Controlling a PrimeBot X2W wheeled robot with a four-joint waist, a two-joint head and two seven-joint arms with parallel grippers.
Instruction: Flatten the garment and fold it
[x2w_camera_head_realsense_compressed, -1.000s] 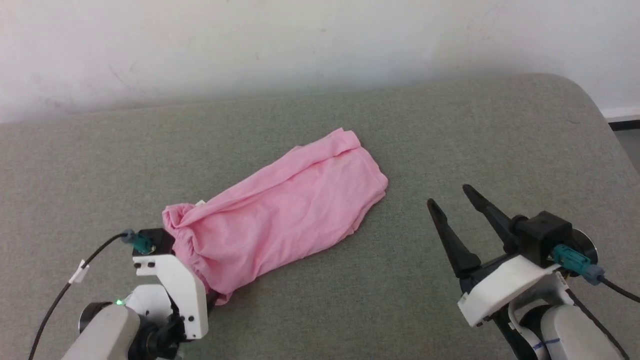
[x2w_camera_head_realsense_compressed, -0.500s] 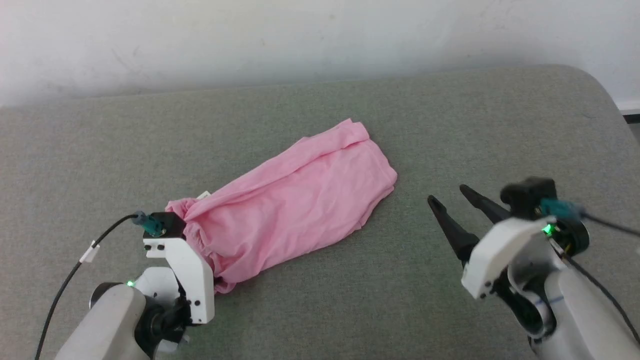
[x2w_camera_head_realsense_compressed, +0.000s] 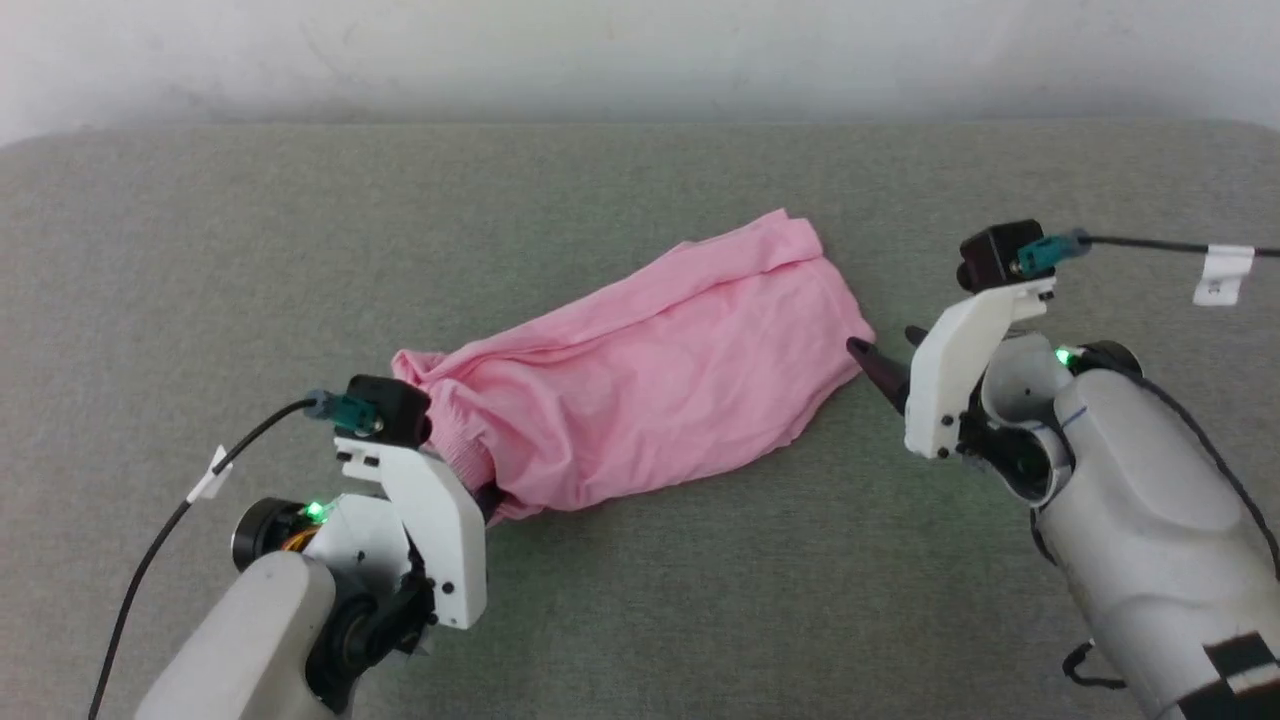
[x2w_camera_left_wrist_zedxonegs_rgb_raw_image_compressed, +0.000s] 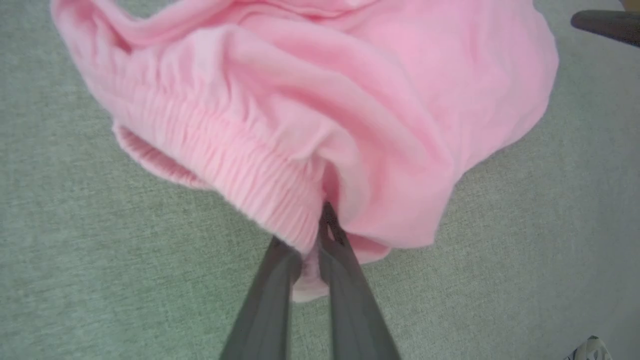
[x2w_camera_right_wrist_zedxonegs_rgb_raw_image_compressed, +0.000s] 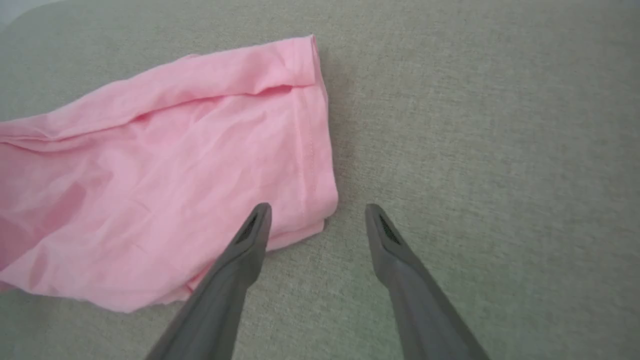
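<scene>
The head camera looks down from behind the left hand (x2w_camera_head_realsense_compressed: 489, 497) and right hand (x2w_camera_head_realsense_compressed: 883, 340); each wrist camera peers close along its fingers (x2w_camera_right_wrist_zedxonegs_rgb_raw_image_compressed: 240, 260); all three share the garment (x2w_camera_head_realsense_compressed: 650, 390).

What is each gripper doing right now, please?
Left gripper: shut on the garment, at its ribbed band.
Right gripper: open, holding nothing, by the garment's hemmed corner.

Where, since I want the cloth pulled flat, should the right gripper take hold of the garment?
At the hemmed corner of the garment nearest the open right gripper, coming in from the robot's right. That edge lies flat and free, opposite the gathered band that the left gripper pinches, so pulling there likely stretches it.
</scene>
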